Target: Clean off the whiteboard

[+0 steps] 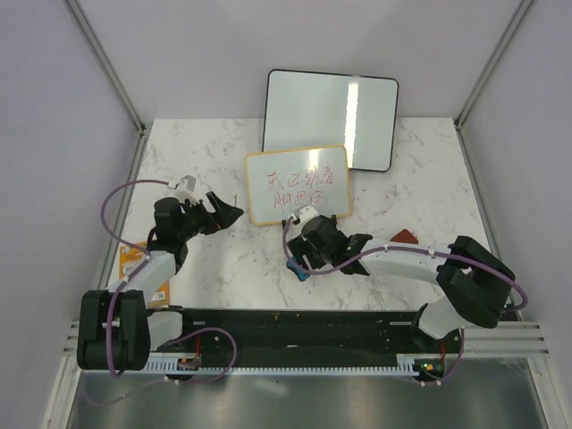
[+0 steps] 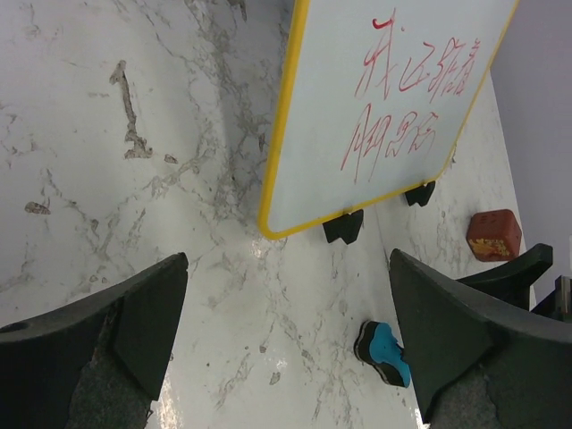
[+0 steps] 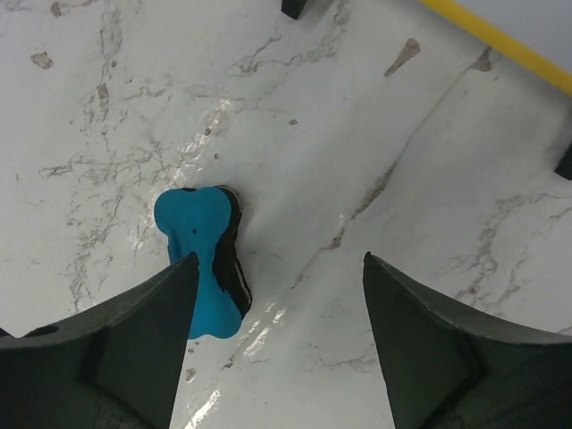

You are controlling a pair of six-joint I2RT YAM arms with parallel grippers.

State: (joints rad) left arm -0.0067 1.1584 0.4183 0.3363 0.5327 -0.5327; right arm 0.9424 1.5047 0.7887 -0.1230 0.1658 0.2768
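The whiteboard [image 1: 297, 185] is small, with a yellow frame and red handwriting, and stands on two black feet at mid table. It fills the upper right of the left wrist view [image 2: 375, 107], and its yellow edge [image 3: 500, 37] shows in the right wrist view. A blue-topped, bone-shaped eraser [image 1: 299, 271] lies on the marble in front of it. My right gripper [image 1: 308, 257] is open above the eraser [image 3: 192, 223], which lies beside and partly under its left finger, outside the gap [image 3: 279, 268]. My left gripper [image 1: 231, 214] is open and empty [image 2: 286, 277], left of the board, with the eraser [image 2: 382, 350] well off to its right.
A larger black-framed white board [image 1: 331, 119] leans against the back wall behind the small one. A small red block [image 1: 404, 237] lies right of the right wrist and shows in the left wrist view [image 2: 493, 234]. An orange packet [image 1: 143, 268] lies under the left arm.
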